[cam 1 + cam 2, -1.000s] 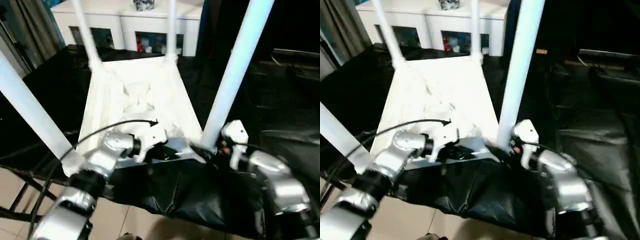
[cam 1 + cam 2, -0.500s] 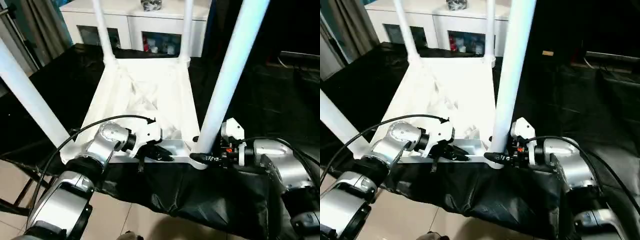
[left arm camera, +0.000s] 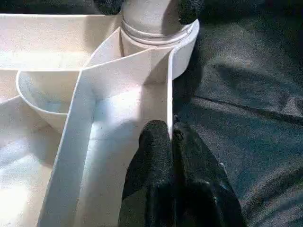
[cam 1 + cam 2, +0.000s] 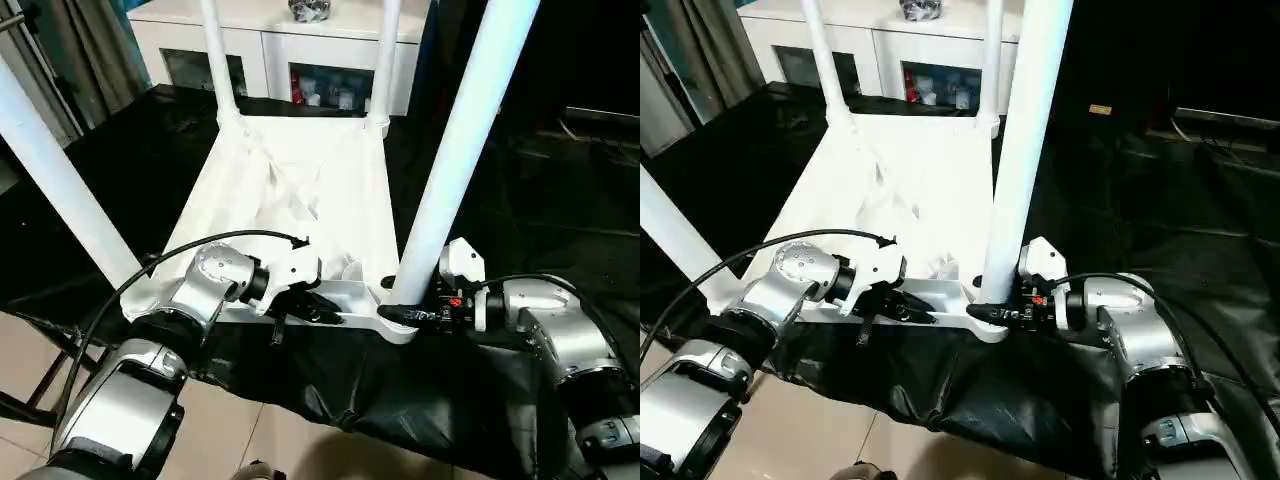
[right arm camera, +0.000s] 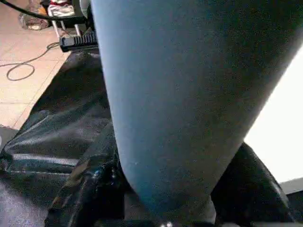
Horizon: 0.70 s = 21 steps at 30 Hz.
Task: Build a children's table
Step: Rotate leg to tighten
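White plastic tabletop (image 4: 300,190) is lying upside down; left gripper (image 3: 171,137) is pinching its rim steady while right gripper (image 4: 405,315) is hugging the near leg (image 4: 455,150), probably seating it.

The right hand (image 4: 400,314) is closing in on the near right leg (image 4: 455,165) at its foot, its fingers (image 5: 90,189) now on either side of the leg. The left hand (image 3: 171,137) is holding the tabletop's (image 4: 300,190) near rim.
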### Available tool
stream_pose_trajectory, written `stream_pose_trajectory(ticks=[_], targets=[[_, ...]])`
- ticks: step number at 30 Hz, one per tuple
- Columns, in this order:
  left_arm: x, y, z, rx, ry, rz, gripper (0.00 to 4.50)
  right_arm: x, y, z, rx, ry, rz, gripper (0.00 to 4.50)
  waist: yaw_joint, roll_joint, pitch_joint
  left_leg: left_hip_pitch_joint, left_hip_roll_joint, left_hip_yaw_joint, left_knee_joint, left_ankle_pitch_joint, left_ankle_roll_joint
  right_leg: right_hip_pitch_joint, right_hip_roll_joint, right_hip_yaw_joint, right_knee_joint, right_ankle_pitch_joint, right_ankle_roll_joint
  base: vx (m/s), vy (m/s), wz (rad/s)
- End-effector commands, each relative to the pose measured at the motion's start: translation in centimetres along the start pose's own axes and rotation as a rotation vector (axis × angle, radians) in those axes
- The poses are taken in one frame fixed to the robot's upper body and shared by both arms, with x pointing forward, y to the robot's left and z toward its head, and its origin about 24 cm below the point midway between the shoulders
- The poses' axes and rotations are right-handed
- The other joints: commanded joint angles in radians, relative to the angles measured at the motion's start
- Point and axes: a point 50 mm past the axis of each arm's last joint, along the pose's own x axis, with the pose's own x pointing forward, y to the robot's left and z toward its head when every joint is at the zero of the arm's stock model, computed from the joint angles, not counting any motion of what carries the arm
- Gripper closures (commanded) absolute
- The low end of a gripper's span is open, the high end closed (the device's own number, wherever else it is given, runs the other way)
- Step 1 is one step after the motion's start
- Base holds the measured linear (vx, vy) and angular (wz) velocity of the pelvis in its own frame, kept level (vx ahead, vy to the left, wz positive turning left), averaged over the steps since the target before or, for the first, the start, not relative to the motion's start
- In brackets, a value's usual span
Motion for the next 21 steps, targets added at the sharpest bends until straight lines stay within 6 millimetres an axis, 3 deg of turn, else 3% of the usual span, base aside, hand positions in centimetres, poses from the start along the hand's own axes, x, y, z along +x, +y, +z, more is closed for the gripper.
stream_pose_trajectory(ticks=[1, 4, 5, 7, 9, 10, 11, 12, 14, 15, 20, 21], targets=[[-0.1, 1.0, 0.8, -0.008, -0.004, 0.104, 4.5, 1.2, 1.0, -1.0, 0.074, -0.016, -0.008, 2.56, -0.001, -0.014, -0.064, 0.024, 0.05, -0.022, -0.072, -0.256, 0.056, 0.042, -0.063, 0.038, -0.072, -0.242, -0.251, 0.0, 0.0, 0.0], [0.1, 1.2, 0.8, -0.027, -0.003, 0.134, 4.5, 1.4, 1.2, -1.3, 0.099, -0.028, -0.073, 2.56, -0.005, -0.015, -0.06, 0.027, 0.049, -0.025, -0.08, -0.302, 0.029, 0.041, -0.063, 0.038, -0.081, -0.325, -0.224, 0.0, 0.0, 0.0], [0.9, 1.2, 1.1, -0.057, -0.021, 0.174, 4.5, 2.0, 1.4, -1.8, 0.127, -0.025, -0.212, 2.56, -0.007, -0.01, -0.058, 0.028, 0.049, -0.026, -0.081, -0.315, 0.022, 0.039, -0.064, 0.038, -0.083, -0.344, -0.22, 0.0, 0.0, 0.0], [1.6, 1.2, 1.4, -0.076, -0.036, 0.2, 4.5, 2.4, 1.5, -2.1, 0.178, -0.024, -0.32, 2.56, -0.015, -0.016, -0.053, 0.03, 0.047, -0.03, -0.088, -0.353, -0.005, 0.036, -0.064, 0.039, -0.094, -0.419, -0.187, 0.0, 0.0, 0.0], [3.3, 1.1, 2.2, -0.106, -0.068, 0.256, 4.5, 3.4, 1.8, -2.2, 0.282, -0.053, -0.529, 2.56, -0.025, -0.014, -0.049, 0.029, 0.046, -0.034, -0.094, -0.371, -0.022, 0.034, -0.061, 0.04, -0.096, -0.447, -0.167, 0.0, 0.0, 0.0], [3.9, 1.1, 2.6, -0.118, -0.08, 0.271, 4.5, 3.7, 1.9, -2.1, 0.31, -0.057, -0.596, 2.56, -0.031, -0.013, -0.048, 0.036, 0.043, -0.036, -0.093, -0.41, -0.034, 0.026, -0.064, 0.037, -0.104, -0.499, -0.152, 0.0, 0.0, 0.0], [4.0, 1.0, 2.6, -0.12, -0.083, 0.273, 4.5, 3.7, 1.9, -2.1, 0.313, -0.057, -0.607, 2.56, -0.034, -0.012, -0.049, 0.037, 0.041, -0.038, -0.094, -0.42, -0.038, 0.028, -0.065, 0.036, -0.105, -0.521, -0.143, 0.0, 0.0, 0.0], [4.7, 1.0, 3.1, -0.122, -0.095, 0.299, 4.5, 4.3, 2.0, -1.6, 0.326, -0.055, -0.685, 2.56, -0.04, -0.008, -0.047, 0.035, 0.039, -0.043, -0.096, -0.441, -0.04, 0.029, -0.067, 0.033, -0.114, -0.568, -0.112, 0.0, 0.0, 0.0], [5.1, 0.9, 3.4, -0.119, -0.099, 0.303, 4.5, 4.8, 2.2, -1.2, 0.334, -0.064, -0.716, 2.56, -0.045, -0.009, -0.047, 0.032, 0.038, -0.046, -0.1, -0.446, -0.039, 0.031, -0.066, 0.032, -0.118, -0.567, -0.1, 0.0, 0.0, 0.0], [5.4, 0.8, 3.6, -0.11, -0.098, 0.309, 4.5, 5.3, 2.4, -0.7, 0.355, -0.078, -0.757, 2.57, -0.051, -0.01, -0.048, 0.039, 0.036, -0.045, -0.101, -0.46, -0.039, 0.023, -0.064, 0.033, -0.123, -0.56, -0.095, 0.0, 0.0, 0.0], [5.4, 0.8, 3.7, -0.094, -0.097, 0.313, 4.5, 6.5, 3.2, 0.6, 0.37, -0.082, -0.814, 2.57, -0.057, -0.006, -0.051, 0.042, 0.037, -0.043, -0.108, -0.441, -0.035, 0.024, -0.06, 0.039, -0.122, -0.47, -0.111, 0.0, 0.0, 0.0], [5.0, 0.8, 3.5, -0.084, -0.091, 0.309, 4.5, 6.3, 3.3, 0.8, 0.372, -0.098, -0.82, 2.01, -0.057, -0.006, -0.05, 0.041, 0.037, -0.042, -0.109, -0.443, -0.033, 0.024, -0.061, 0.042, -0.12, -0.451, -0.118, 0.0, 0.0, 0.0]])
